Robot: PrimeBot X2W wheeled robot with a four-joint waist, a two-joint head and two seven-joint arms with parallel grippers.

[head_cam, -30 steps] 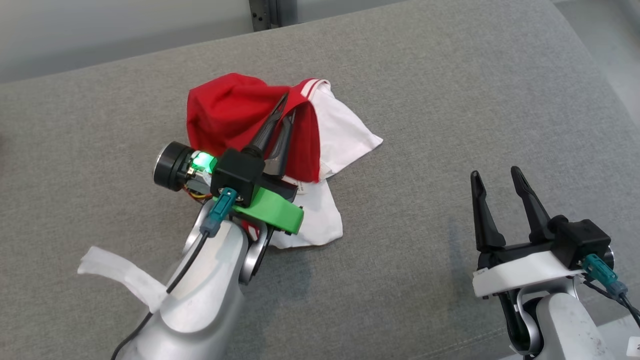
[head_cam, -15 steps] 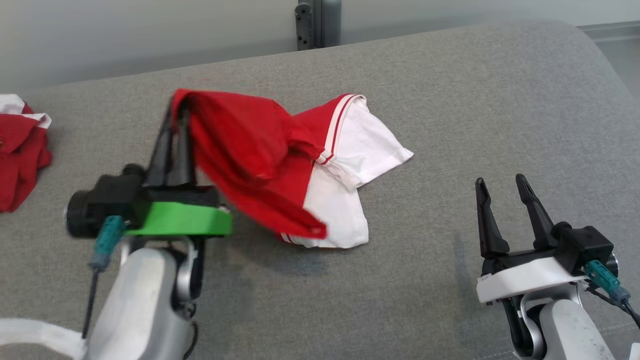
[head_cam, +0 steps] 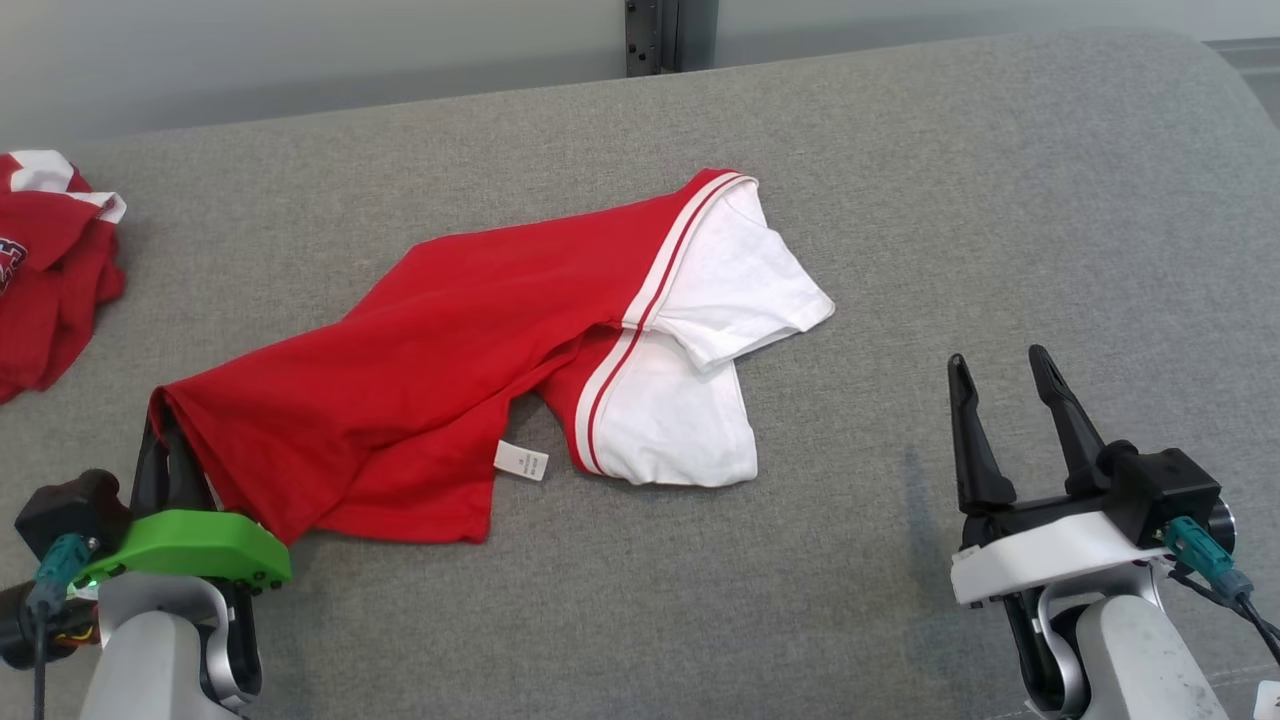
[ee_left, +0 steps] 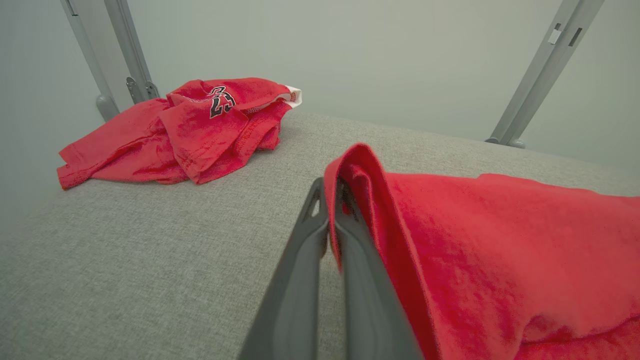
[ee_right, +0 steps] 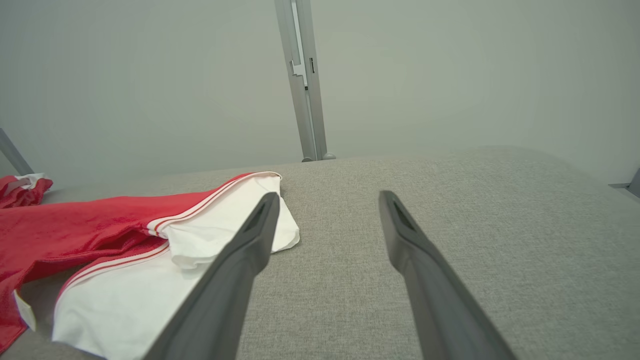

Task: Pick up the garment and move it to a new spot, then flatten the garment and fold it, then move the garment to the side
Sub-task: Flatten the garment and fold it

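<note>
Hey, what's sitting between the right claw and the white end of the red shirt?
Nothing sits there. Only bare grey cushion separates the open right claw from the white end of the shirt, as the head view shows.

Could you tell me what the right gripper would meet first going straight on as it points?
Probably nothing: the right gripper faces bare grey cushion, the garment lying to its left.

A grey fabric-covered surface point(head_cam: 1000, 200) carries a red and white garment point(head_cam: 450, 340) stretched across its middle, white end rightward. A second, crumpled red garment point(head_cam: 50, 270) lies well apart at the left edge.
</note>
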